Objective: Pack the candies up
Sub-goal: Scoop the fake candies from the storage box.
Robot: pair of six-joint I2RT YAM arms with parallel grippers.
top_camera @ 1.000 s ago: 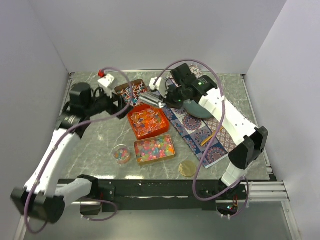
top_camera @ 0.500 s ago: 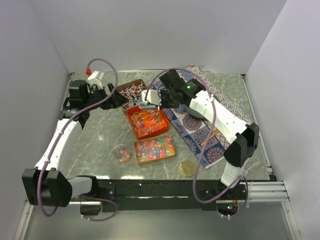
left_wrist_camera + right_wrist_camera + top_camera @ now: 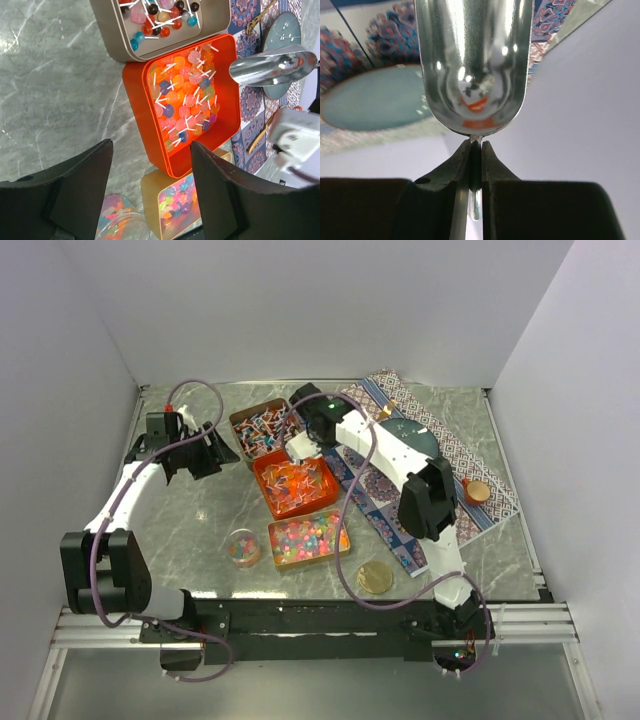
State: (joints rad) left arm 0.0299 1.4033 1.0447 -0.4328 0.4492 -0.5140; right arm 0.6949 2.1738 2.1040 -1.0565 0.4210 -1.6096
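Observation:
The candies lie in three open tins. Red, teal and dark lollipops fill the brown tin (image 3: 262, 425) (image 3: 160, 20). Orange-red pieces with white sticks fill the orange tin (image 3: 295, 485) (image 3: 187, 100). Multicoloured jellies fill the gold tin (image 3: 308, 540) (image 3: 172, 200) and partly fill a small clear jar (image 3: 242, 547) (image 3: 117, 222). My right gripper (image 3: 308, 430) (image 3: 475, 147) is shut on the handle of an empty metal scoop (image 3: 475, 65) (image 3: 272, 67), held above the orange tin's far right side. My left gripper (image 3: 205, 452) (image 3: 150, 200) is open and empty, left of the tins.
A patterned mat (image 3: 400, 505) lies to the right with a teal plate (image 3: 412, 440) (image 3: 370, 100) and a small orange dish (image 3: 478, 490) on it. A round gold lid (image 3: 376, 577) lies near the front edge. Walls enclose the table on three sides.
My left gripper has drawn back to the left, away from the brown tin. My right arm has folded inward, its elbow swinging from the right towards the middle; the scoop stays over the tins.

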